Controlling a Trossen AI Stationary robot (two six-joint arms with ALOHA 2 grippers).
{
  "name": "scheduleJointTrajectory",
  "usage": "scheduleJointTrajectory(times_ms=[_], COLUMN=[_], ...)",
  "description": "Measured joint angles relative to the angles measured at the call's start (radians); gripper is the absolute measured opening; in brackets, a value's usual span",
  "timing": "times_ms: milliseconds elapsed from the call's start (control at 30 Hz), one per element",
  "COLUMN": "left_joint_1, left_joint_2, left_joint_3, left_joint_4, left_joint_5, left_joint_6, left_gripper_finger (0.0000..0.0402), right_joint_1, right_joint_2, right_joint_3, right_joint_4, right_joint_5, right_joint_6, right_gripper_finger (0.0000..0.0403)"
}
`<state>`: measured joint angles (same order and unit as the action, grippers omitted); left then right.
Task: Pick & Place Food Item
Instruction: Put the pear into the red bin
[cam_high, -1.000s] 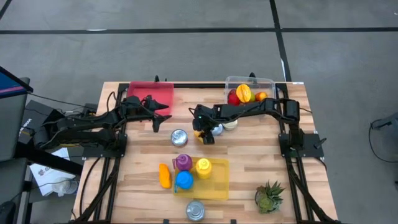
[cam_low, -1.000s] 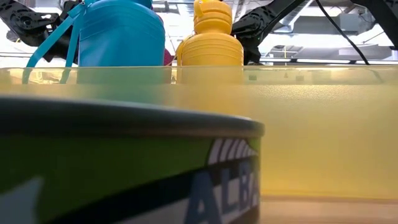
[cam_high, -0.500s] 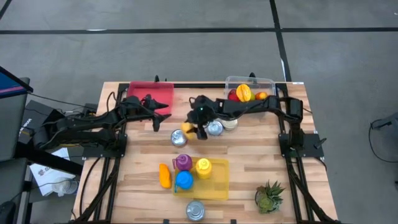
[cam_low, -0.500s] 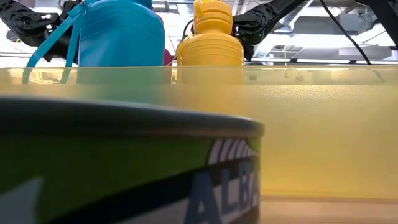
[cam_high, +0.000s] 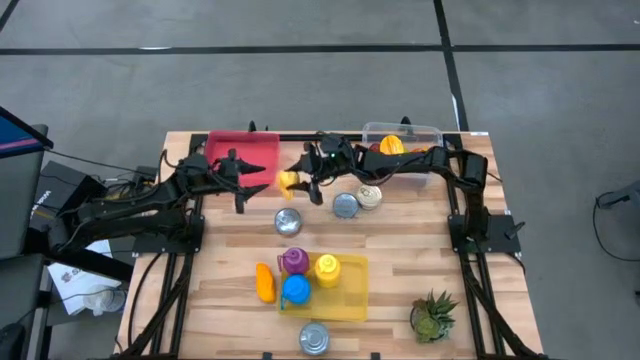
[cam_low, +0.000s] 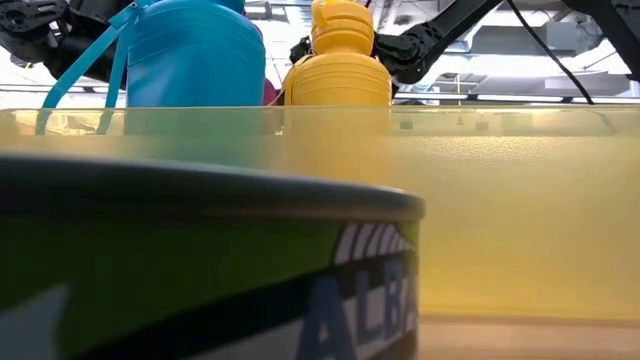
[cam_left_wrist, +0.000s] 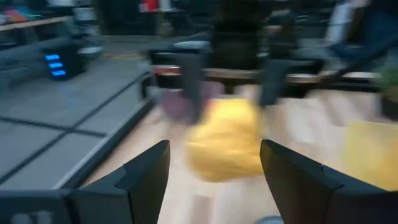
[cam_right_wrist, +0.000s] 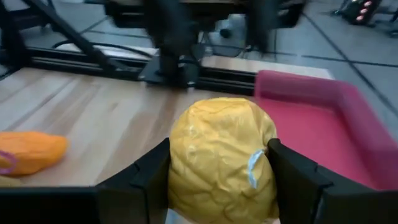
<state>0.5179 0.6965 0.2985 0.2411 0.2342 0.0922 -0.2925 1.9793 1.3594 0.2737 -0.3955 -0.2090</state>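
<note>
A yellow wrapped food item (cam_high: 288, 181) hangs above the table just right of the red tray (cam_high: 240, 150), with my right gripper (cam_high: 301, 182) shut on it. In the right wrist view the item (cam_right_wrist: 217, 158) fills the gap between the fingers, and the red tray (cam_right_wrist: 311, 124) lies beyond it. My left gripper (cam_high: 254, 186) stands open in front of the tray's near right corner and faces the item (cam_left_wrist: 224, 143) from the table's left without touching it. A clear bin (cam_high: 402, 140) with fruit sits at the far right. My right gripper pinches the yellow food item by its two opposite sides (cam_right_wrist: 178, 163) between its two fingers (cam_right_wrist: 146, 171). The fingers come nearly level from the table's right, tipped a little down. The item is lifted clear of the table.
Two cans (cam_high: 288, 220) (cam_high: 345, 205) and a small jar (cam_high: 370, 197) stand mid-table. A yellow tray (cam_high: 345, 305) near the front holds purple, yellow and blue bottles; an orange item (cam_high: 263, 283) lies beside it. A can (cam_high: 314, 338) and a plant (cam_high: 433, 315) stand at the front edge.
My right gripper has lifted the yellow item off the table beside the cans and carried it up and toward the far left, toward the red tray, tipping from pointing down to nearly level. My left gripper has drawn back a little toward the table's left edge.
</note>
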Motion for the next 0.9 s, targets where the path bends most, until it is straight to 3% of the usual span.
scheduleJointTrajectory(times_ms=[167, 433, 667, 900], left_joint_1=[-0.002, -0.002, 0.018, 0.077], left_joint_2=[0.029, 0.167, 0.288, 0.325], left_joint_3=[0.0, 0.0, 0.0, 0.0], left_joint_4=[0.02, 0.16, 0.249, 0.274], left_joint_5=[0.123, 0.137, 0.14, 0.134], left_joint_6=[-0.075, -0.156, -0.179, -0.223], left_gripper_finger=[0.0254, 0.0297, 0.0301, 0.0302], right_joint_1=[-0.018, -0.002, 0.004, 0.004], right_joint_2=[0.0, 0.0, 0.002, 0.002], right_joint_3=[0.0, 0.0, -0.002, -0.002], right_joint_4=[0.026, 0.02, -0.011, -0.015], right_joint_5=[0.003, 0.039, 0.053, 0.035], right_joint_6=[-0.001, -0.039, -0.052, -0.057], right_gripper_finger=[0.0202, 0.0202, 0.0202, 0.0202])
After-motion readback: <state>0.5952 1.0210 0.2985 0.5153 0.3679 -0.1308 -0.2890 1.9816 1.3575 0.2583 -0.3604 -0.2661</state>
